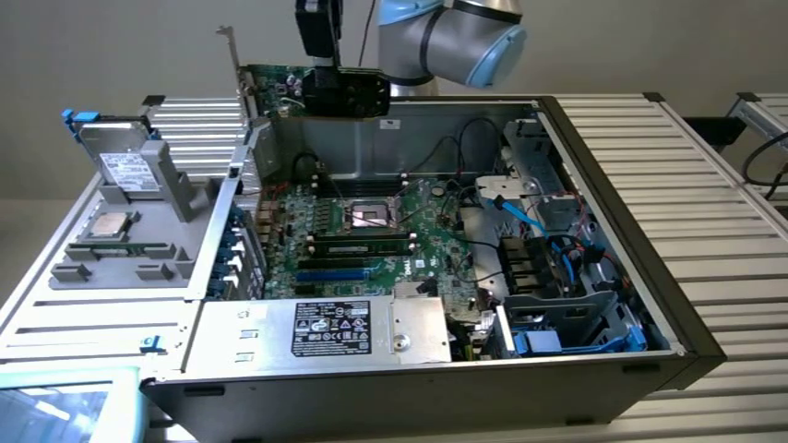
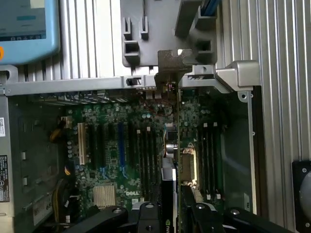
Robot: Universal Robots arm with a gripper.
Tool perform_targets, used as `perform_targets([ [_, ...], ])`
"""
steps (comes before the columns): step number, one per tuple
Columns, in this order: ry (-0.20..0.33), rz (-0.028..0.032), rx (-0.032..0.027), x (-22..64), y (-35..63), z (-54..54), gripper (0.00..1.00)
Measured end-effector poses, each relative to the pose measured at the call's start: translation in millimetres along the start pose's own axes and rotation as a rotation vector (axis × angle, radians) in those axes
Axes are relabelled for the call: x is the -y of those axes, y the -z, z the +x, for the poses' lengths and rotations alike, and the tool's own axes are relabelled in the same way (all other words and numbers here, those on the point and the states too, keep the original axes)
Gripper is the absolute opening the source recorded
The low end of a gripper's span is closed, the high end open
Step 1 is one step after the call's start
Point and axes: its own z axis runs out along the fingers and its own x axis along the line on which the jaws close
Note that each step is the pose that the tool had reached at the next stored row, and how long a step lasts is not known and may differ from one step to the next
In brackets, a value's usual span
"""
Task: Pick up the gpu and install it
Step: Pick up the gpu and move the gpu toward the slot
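1. Gripper (image 2: pixel 172 211) is partly closed, clamped across the faces of the gpu (image 2: pixel 179 145). The card hangs edge-on beneath it.
2. I judge the gpu light and stiff but fragile. Best held by the board edges or heatsink, never the components.
3. The wrist view shows the card lined up over the motherboard (image 2: pixel 121 145), with its bracket (image 2: pixel 170 60) toward the rear. Which slot, I can't quite tell.
4. The exterior view shows the height: the gpu is held above the far edge of the case (image 1: pixel 407 397), not yet seated.

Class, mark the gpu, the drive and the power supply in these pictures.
gpu (image 1: pixel 268 79), exterior view, green board beside its black heatsink.
drive (image 1: pixel 124 170), exterior view, its white label.
power supply (image 1: pixel 330 329), exterior view, its black label.
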Motion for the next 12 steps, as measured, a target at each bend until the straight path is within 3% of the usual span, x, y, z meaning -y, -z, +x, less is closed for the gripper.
perform_targets([
  [5,0.000,-0.0001,0.0026,22.3,0.0,-0.7,0.27],
  [12,0.000,-0.0002,0.0026,23.7,0.1,-0.8,0.27],
])
